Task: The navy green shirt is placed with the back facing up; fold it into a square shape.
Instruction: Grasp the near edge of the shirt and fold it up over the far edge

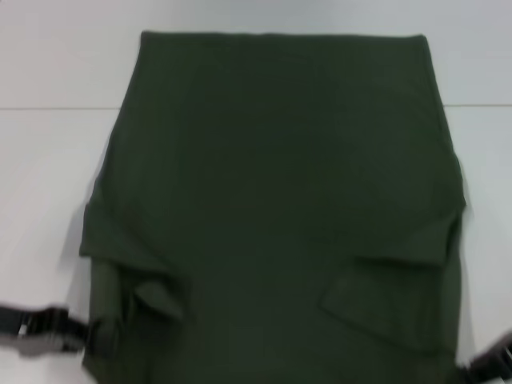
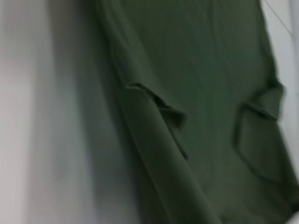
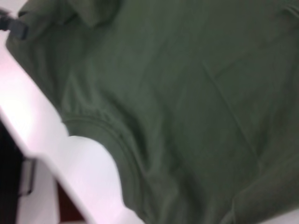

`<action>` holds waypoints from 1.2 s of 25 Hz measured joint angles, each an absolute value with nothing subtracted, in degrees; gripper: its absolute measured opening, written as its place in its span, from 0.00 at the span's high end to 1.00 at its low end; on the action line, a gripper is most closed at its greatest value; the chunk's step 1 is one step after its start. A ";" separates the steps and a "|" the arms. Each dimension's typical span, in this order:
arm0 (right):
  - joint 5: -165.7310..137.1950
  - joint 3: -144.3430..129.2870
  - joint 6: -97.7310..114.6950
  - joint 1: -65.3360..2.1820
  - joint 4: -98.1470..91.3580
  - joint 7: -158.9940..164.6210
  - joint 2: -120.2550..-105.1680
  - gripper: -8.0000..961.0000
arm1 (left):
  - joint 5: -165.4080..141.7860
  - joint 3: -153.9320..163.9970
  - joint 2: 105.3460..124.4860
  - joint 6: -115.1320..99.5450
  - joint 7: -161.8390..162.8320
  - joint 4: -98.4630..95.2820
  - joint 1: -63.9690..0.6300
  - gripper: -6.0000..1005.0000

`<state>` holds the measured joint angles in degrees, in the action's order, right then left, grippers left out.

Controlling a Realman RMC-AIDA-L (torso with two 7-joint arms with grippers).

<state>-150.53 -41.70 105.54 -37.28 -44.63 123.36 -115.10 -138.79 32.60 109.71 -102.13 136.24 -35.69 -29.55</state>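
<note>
On the white tabletop (image 1: 48, 160): navy green shirt (image 1: 272, 176), sleeves folded inward; left gripper (image 1: 100, 336) and right gripper (image 1: 480, 366) at its near corners, both closed on the cloth.

Matt olive cloth shirt (image 1: 280, 160) on smooth white table (image 1: 48, 144)

The left tool (image 1: 100, 336) sits low at the near left edge of the navy green shirt (image 1: 272, 160), its black arm reaching in level from the left, its tip touching the cloth's border; the right tool (image 1: 488, 364) shows only as a black part at the shirt's near right corner, mostly cut off; neither tool's fingers can be made out.
</note>
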 joint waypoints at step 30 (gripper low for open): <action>-131.51 -19.09 100.50 -34.36 -34.73 120.14 -111.73 0.93 | -137.44 2.78 107.09 -105.89 132.05 -30.79 -32.67 0.96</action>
<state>-131.51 -19.09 100.50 -34.36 -34.73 120.14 -111.73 -137.44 2.78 107.09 -105.89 132.05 -30.79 -32.67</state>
